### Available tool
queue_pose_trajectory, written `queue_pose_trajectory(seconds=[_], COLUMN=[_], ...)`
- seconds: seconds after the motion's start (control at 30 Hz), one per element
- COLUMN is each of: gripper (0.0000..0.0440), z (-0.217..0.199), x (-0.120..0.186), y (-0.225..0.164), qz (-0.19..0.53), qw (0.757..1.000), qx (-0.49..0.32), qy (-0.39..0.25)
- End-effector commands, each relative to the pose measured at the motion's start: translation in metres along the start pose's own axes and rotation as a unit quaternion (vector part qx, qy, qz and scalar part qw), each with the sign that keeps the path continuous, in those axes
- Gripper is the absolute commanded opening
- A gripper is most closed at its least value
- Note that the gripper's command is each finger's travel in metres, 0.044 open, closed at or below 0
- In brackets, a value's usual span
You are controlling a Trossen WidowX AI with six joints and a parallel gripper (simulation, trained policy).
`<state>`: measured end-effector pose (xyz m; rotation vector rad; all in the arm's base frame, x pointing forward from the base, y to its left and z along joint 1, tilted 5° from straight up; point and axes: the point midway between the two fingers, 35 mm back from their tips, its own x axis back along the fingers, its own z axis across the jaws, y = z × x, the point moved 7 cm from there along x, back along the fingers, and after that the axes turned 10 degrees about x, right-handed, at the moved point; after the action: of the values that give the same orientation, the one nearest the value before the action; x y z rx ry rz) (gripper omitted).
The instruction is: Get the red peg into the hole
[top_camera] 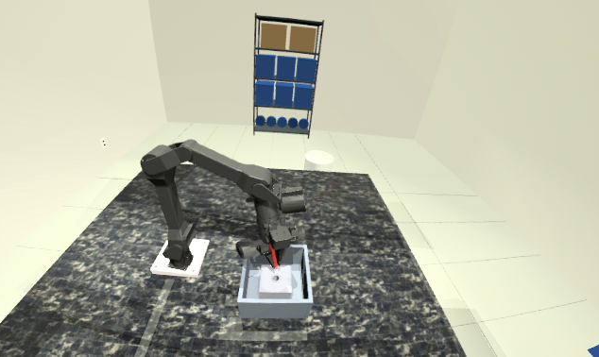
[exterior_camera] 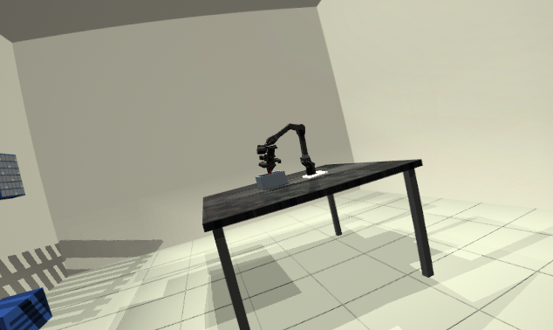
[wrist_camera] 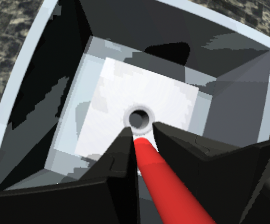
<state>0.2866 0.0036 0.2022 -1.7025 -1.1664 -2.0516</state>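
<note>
The red peg (top_camera: 274, 256) (wrist_camera: 161, 182) is held between the fingers of my gripper (top_camera: 276, 263) (wrist_camera: 142, 131), which is shut on it. The peg leans slightly in the top view, its lower end over the back part of the white plate. The open grey-blue box (top_camera: 275, 310) (exterior_camera: 272, 181) stands below the gripper. The white plate (top_camera: 267, 289) (wrist_camera: 117, 80) lies at its bottom, with a round hole (top_camera: 276, 278) (wrist_camera: 139, 119) in the middle. In the wrist view the hole shows just beyond the peg's tip and is empty. The exact height of the tip is hard to tell.
The box walls (wrist_camera: 12, 92) rise around the plate on all sides. The arm's white base plate (top_camera: 197, 257) is left of the box on the dark mottled table (top_camera: 360, 293) (exterior_camera: 367, 174). A shelf rack (top_camera: 285, 80) stands by the far wall, with a white cylinder (top_camera: 318, 159) behind the table.
</note>
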Motion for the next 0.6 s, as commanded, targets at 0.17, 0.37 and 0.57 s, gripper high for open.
queue_pose_trajectory(seconds=[0.17, 0.37, 0.57], gripper=[0.0002, 0.0005, 0.0131], z=[-0.004, -0.005, -0.005], x=[-0.028, -0.044, -0.056], y=[0.011, 0.011, 0.011], qz=[0.026, 0.046, 0.068], qw=[0.999, 0.996, 0.993], qx=[0.044, 0.076, 0.096], qy=[0.006, 0.014, 0.019])
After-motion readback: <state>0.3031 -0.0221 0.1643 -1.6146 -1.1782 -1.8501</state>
